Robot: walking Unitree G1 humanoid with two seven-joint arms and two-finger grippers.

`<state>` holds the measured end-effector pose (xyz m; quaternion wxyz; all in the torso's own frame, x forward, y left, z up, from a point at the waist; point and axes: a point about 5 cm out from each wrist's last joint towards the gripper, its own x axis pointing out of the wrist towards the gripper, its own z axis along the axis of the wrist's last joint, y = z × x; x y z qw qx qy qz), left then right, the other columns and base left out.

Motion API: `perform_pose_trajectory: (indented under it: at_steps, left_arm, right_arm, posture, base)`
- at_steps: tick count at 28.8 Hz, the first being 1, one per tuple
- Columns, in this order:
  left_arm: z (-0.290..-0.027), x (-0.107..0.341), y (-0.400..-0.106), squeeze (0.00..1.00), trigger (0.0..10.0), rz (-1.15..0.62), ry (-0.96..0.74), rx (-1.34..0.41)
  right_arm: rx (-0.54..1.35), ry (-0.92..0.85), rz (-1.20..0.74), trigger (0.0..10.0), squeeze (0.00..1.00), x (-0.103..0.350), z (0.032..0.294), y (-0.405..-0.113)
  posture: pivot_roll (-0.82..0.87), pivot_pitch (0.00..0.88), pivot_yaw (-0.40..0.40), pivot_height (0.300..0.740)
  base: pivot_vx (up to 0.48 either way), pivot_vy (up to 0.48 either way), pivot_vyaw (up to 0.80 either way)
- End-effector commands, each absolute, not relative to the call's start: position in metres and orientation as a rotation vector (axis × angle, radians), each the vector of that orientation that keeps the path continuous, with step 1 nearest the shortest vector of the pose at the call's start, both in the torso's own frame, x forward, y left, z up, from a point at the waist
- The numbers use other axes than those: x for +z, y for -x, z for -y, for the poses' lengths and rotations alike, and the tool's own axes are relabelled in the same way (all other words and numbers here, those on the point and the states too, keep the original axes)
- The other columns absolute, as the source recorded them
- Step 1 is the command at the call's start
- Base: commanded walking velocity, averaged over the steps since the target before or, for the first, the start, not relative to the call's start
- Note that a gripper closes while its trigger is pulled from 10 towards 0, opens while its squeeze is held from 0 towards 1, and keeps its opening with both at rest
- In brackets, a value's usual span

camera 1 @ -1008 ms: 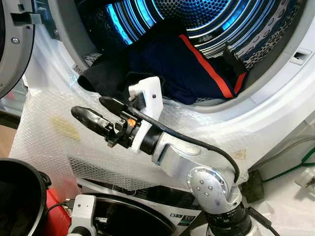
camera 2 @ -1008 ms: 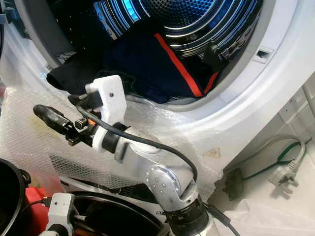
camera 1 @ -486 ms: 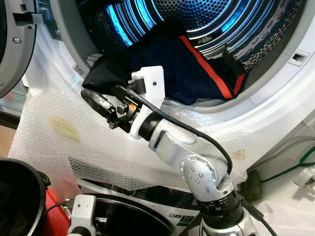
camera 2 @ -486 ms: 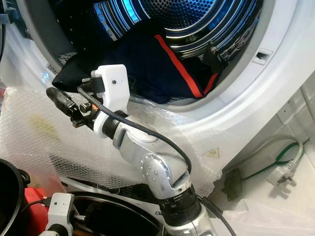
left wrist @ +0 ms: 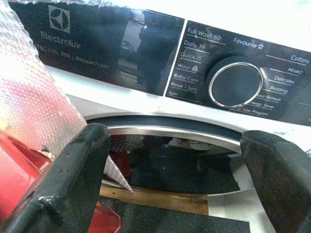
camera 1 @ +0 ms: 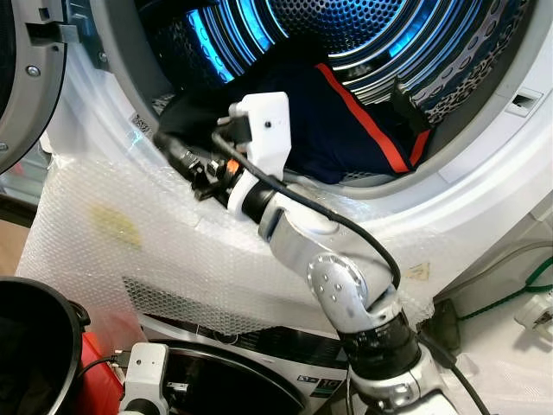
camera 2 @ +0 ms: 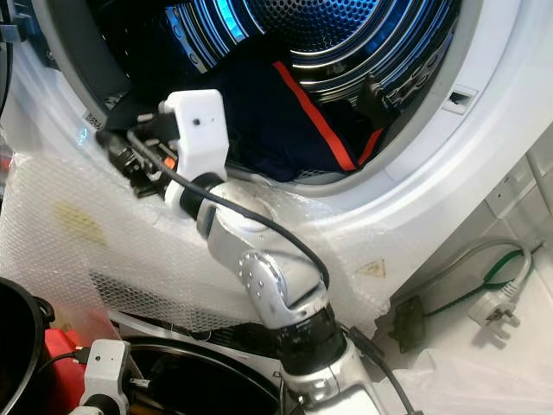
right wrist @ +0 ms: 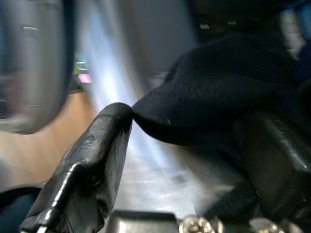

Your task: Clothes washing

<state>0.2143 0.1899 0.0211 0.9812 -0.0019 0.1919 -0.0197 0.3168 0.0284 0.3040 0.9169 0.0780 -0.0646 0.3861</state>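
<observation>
Reaching into the mouth of the upper drum (camera 1: 389, 35), I am bringing my right hand (camera 1: 177, 151) up against the near-left edge of the dark garment (camera 1: 320, 112), the one with the red stripe (camera 1: 359, 108). That garment is lying in the bottom of the drum, with a dark fold spilling over the door rim (camera 1: 449, 186) toward my left. The fold is lying directly ahead of my fingers: in the right wrist view its rounded edge (right wrist: 194, 97) is sitting between the two black fingers (right wrist: 92, 160), touching the tip of one, and they are standing apart, not yet closed on the cloth.

The fold's long axis is running along the rim, roughly across my line of reach, so I judge that a short push forward and a pinch would catch it. My right arm is plainly the nearer one. My left hand (left wrist: 175, 184) is hanging low with its fingers spread, facing the control panel (left wrist: 243, 73) of the lower machine.

Counting: one striped garment with its dark fold, two stacked machines, one sheet of bubble wrap (camera 1: 104, 251) draped over the front, one black bucket (camera 1: 34, 346) at my left.
</observation>
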Motion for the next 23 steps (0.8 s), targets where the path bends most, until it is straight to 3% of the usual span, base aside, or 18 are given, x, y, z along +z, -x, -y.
perform_pose_trajectory:
  at_steps: [1,10,17,23]
  left_arm:
    - [-0.186,0.021,-0.213,0.0,10.0,-0.389,-0.014,-0.052]
    - [-0.191,0.021,-0.208,0.0,10.0,-0.398,-0.027,-0.032]
    - [-0.195,0.02,-0.206,0.0,10.0,-0.408,-0.035,-0.014]
    - [-0.196,0.021,-0.205,0.0,10.0,-0.408,-0.038,0.005]
  right_arm:
    - [0.672,-0.144,0.13,10.0,0.0,0.304,-0.01,-0.333]
    - [0.421,0.04,0.144,10.0,0.0,0.311,0.035,-0.38]
    - [0.346,0.14,0.174,10.0,0.0,0.321,0.052,-0.398]
    - [0.292,0.186,0.202,10.0,0.0,0.339,0.051,-0.415]
  posture:
    - [0.13,0.082,-0.191,0.74]
    - [0.15,0.087,-0.196,0.74]
    - [0.17,0.091,-0.198,0.74]
    - [0.2,0.085,-0.205,0.74]
  base:
    - [0.0,0.0,0.0]
    - [0.0,0.0,0.0]
    - [0.0,0.0,0.0]
    - [0.0,0.0,0.0]
